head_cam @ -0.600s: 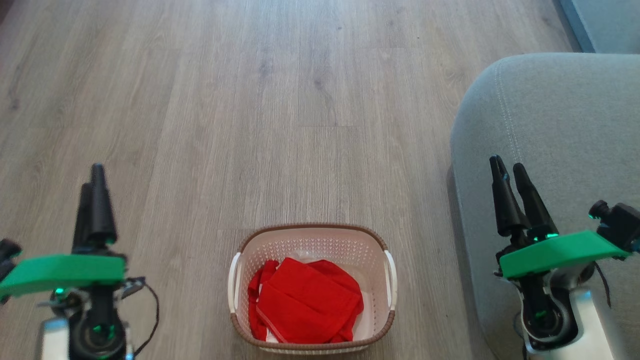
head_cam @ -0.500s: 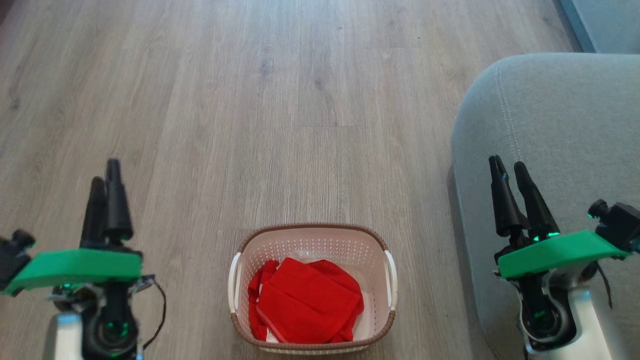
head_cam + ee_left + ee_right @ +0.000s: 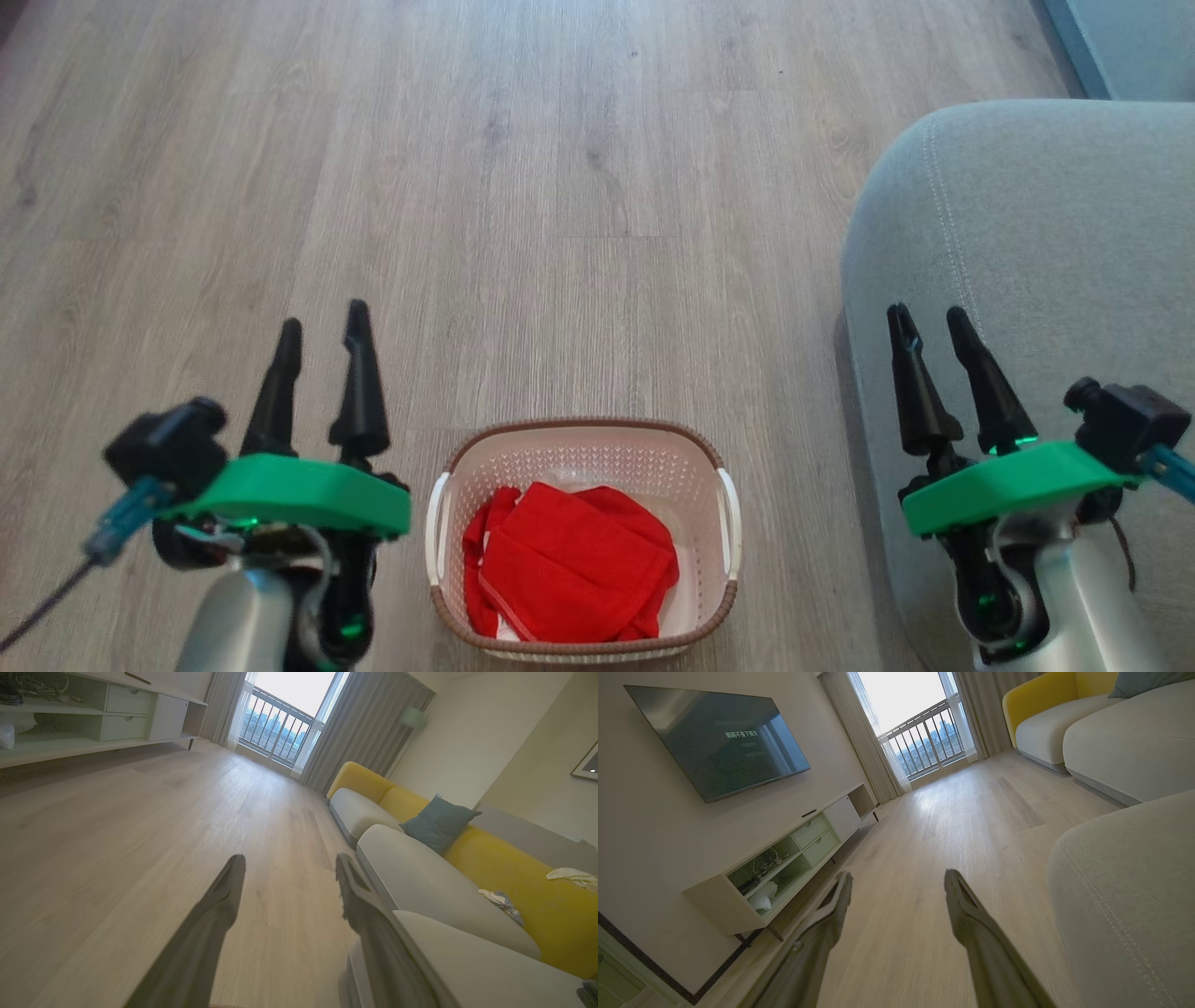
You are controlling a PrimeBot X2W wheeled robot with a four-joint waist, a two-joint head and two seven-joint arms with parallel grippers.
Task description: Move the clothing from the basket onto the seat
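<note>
Below, red clothing (image 3: 569, 558) heaped inside the cream basket (image 3: 579, 446).

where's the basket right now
In the head view, the basket sits on the wood floor at bottom centre, between the left gripper and right gripper, with the grey seat to its right.

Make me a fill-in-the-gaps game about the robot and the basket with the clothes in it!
1. The clothing lying in the basket is the colour ____.
2. The grey seat is on the robot's ____ side.
3. The left gripper and the right gripper hold nothing, and both are ____.

Missing words: red; right; open.
</note>
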